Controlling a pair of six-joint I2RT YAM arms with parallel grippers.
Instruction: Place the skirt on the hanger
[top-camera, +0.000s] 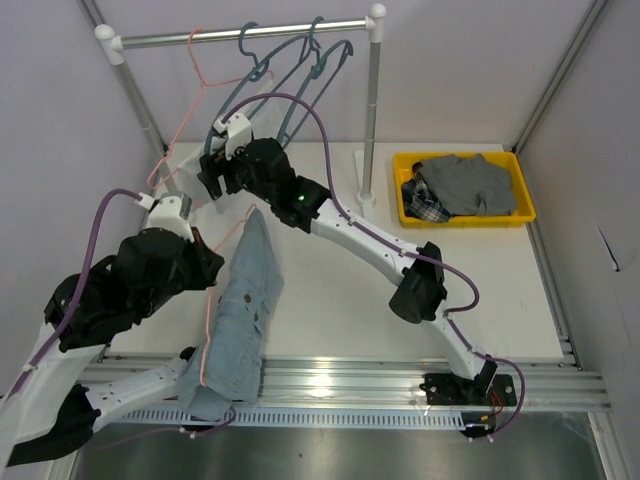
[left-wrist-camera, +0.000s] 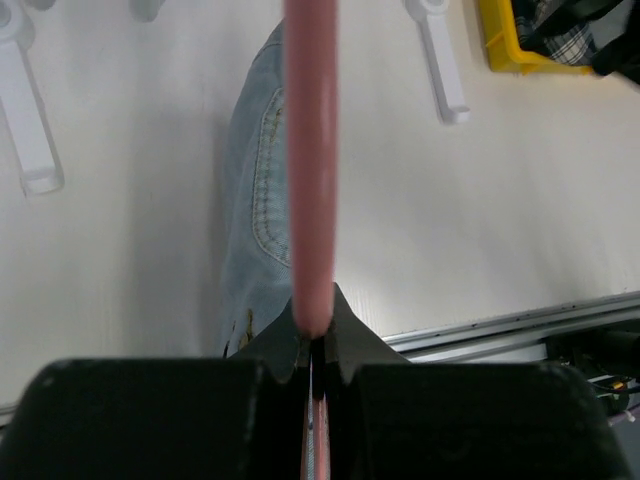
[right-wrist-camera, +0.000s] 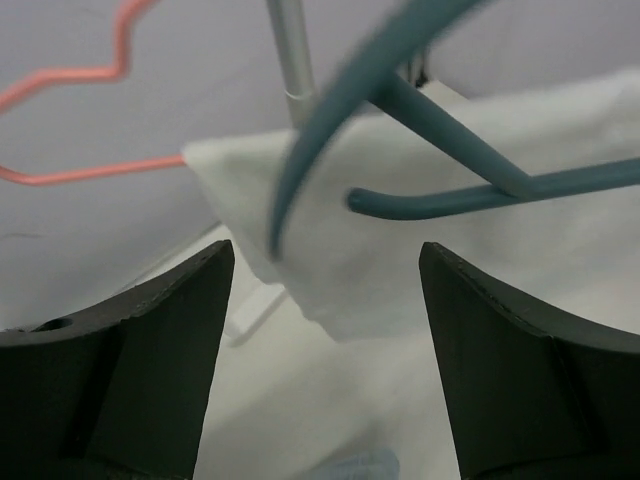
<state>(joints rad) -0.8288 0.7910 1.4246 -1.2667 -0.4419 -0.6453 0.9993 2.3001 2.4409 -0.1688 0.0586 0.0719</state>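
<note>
A light blue denim skirt (top-camera: 243, 305) is held up above the table on a pink hanger, its lower end in front of the front rail. It also shows under the hanger in the left wrist view (left-wrist-camera: 255, 200). The pink hanger (top-camera: 208, 300) runs along the skirt's left side. My left gripper (top-camera: 215, 268) is shut on the hanger's thin pink bar (left-wrist-camera: 310, 150), which sticks straight out from between the closed jaws (left-wrist-camera: 315, 335). My right gripper (top-camera: 212, 168) hovers at the back left below the clothes rail. It stands wide open with nothing between its fingers (right-wrist-camera: 325, 270).
A metal clothes rail (top-camera: 240, 37) crosses the back, with teal hangers (top-camera: 300, 80) (right-wrist-camera: 450, 195) and another pink hanger (top-camera: 197, 60) (right-wrist-camera: 70, 75) on it. Its post (top-camera: 372, 110) stands mid-table. A yellow bin (top-camera: 465, 221) of clothes (top-camera: 460, 185) sits at the back right.
</note>
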